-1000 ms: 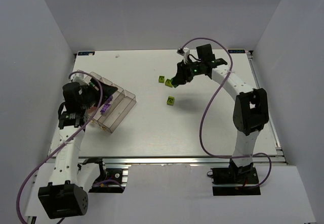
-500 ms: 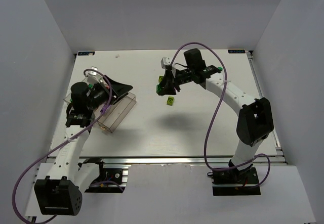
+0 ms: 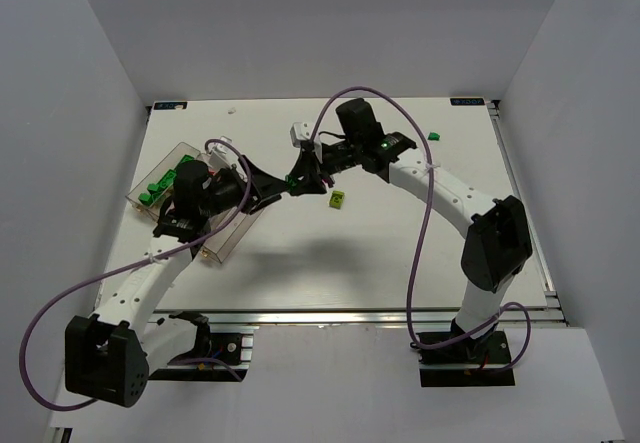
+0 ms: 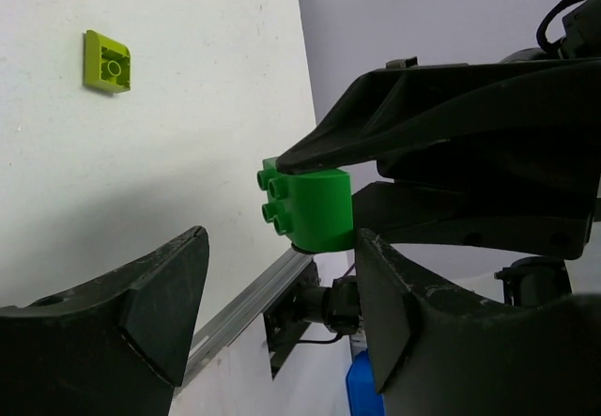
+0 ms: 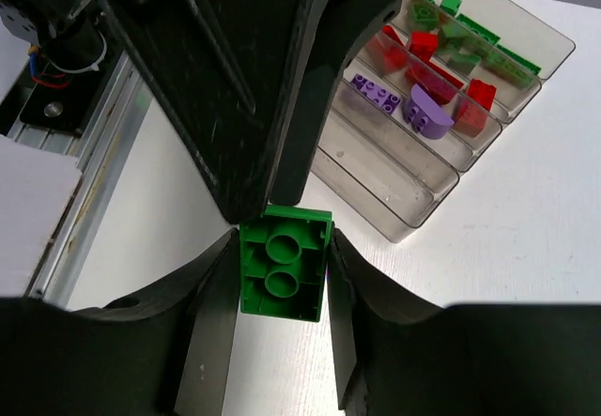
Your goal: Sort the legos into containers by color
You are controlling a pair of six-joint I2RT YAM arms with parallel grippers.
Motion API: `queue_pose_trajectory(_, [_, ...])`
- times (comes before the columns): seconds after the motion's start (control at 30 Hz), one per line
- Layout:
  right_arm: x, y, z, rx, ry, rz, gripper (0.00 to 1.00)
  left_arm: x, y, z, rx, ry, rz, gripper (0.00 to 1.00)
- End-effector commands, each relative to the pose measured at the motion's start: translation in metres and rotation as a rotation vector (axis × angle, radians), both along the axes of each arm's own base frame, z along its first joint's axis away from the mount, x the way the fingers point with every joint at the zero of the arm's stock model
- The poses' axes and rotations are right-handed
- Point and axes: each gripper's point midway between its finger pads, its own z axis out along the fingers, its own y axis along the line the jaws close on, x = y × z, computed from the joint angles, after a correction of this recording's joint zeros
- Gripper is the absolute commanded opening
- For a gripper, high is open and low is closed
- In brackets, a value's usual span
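My right gripper [image 3: 302,177] [image 5: 282,247] is shut on a dark green lego [image 5: 282,275] [image 4: 310,209], held in the air above the table with its hollow underside toward the right wrist camera. My left gripper [image 3: 268,185] [image 4: 282,303] is open and faces it tip to tip, with the brick right at its fingertips [image 5: 246,191]. The clear divided tray [image 3: 225,235] [image 5: 413,219] lies at the left under the left arm. It holds green bricks [image 3: 155,185] [image 5: 470,31], red bricks [image 5: 413,50] and purple bricks [image 5: 413,106] in separate lanes.
A yellow-green brick [image 3: 338,200] [image 4: 107,60] lies on the table just right of the two grippers. A small green brick [image 3: 435,136] sits near the far right. The right arm's purple cable arches over the middle.
The left gripper swung right, off the tray, toward the table's middle. The right gripper carried the green brick leftward until the two grippers met tip to tip.
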Motion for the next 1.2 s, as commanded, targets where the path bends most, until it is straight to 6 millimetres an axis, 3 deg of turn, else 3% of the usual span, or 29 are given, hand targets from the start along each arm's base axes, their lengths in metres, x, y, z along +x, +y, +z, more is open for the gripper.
queue_pose_trajectory(0.0, [-0.002,0.011,0.018,0.042,-0.043,0.015,0.0,0.003,-0.007,0.014,0.008,-0.06,-0.008,0.73])
queue_pose_trajectory(0.27, [-0.016,0.016,0.019,0.041,-0.045,0.039,0.0,0.002,-0.016,0.011,0.014,-0.052,-0.026,0.72])
queue_pose_trajectory(0.4, [-0.023,0.017,0.021,0.046,-0.062,0.049,0.0,0.002,-0.02,0.004,0.031,-0.036,-0.032,0.66])
queue_pose_trajectory(0.43, [-0.025,0.018,0.021,0.045,-0.066,0.052,0.0,0.003,-0.021,0.001,0.034,-0.028,-0.031,0.62])
queue_pose_trajectory(0.6, [-0.022,0.017,0.017,0.037,-0.079,0.024,0.0,0.002,-0.027,0.0,0.032,-0.021,-0.05,0.26])
queue_pose_trajectory(0.63, [-0.019,0.016,0.017,0.03,-0.084,0.006,0.06,0.001,-0.027,0.0,0.033,-0.021,-0.052,0.22])
queue_pose_trajectory(0.67, [-0.015,0.016,0.016,0.026,-0.09,-0.012,0.31,0.001,-0.027,0.001,0.034,-0.025,-0.054,0.17])
queue_pose_trajectory(0.7, [-0.012,0.015,0.012,0.016,-0.091,-0.036,0.46,0.001,-0.027,0.004,0.036,-0.032,-0.049,0.08])
queue_pose_trajectory(0.73, [-0.002,0.014,0.009,0.0,-0.104,-0.094,0.84,0.0,-0.025,0.002,0.057,-0.028,-0.048,0.04])
queue_pose_trajectory(0.77, [0.006,0.014,0.012,0.013,-0.111,-0.137,0.89,-0.001,-0.023,0.0,0.075,-0.021,-0.041,0.02])
queue_pose_trajectory(0.87, [0.03,0.0,0.001,-0.011,-0.099,-0.275,0.89,0.004,-0.005,-0.011,0.195,0.004,0.018,0.01])
queue_pose_trajectory(0.97, [0.052,-0.022,-0.006,-0.028,-0.081,-0.35,0.89,0.02,0.035,-0.033,0.329,0.072,0.112,0.0])
queue_pose_trajectory(1.03, [0.063,-0.043,-0.012,-0.051,-0.034,-0.364,0.86,0.038,0.082,-0.047,0.403,0.136,0.222,0.0])
queue_pose_trajectory(1.07, [0.067,-0.051,-0.014,-0.055,-0.012,-0.365,0.8,0.044,0.098,-0.05,0.43,0.149,0.262,0.0])
queue_pose_trajectory(1.1, [0.08,-0.067,-0.017,-0.065,0.025,-0.404,0.7,0.055,0.134,-0.052,0.455,0.174,0.361,0.0])
queue_pose_trajectory(1.13, [0.081,-0.076,-0.024,-0.089,0.073,-0.414,0.54,0.062,0.157,-0.066,0.519,0.214,0.414,0.0])
queue_pose_trajectory(1.17, [0.09,-0.085,-0.022,-0.096,0.087,-0.445,0.06,0.073,0.176,-0.061,0.55,0.212,0.468,0.0])
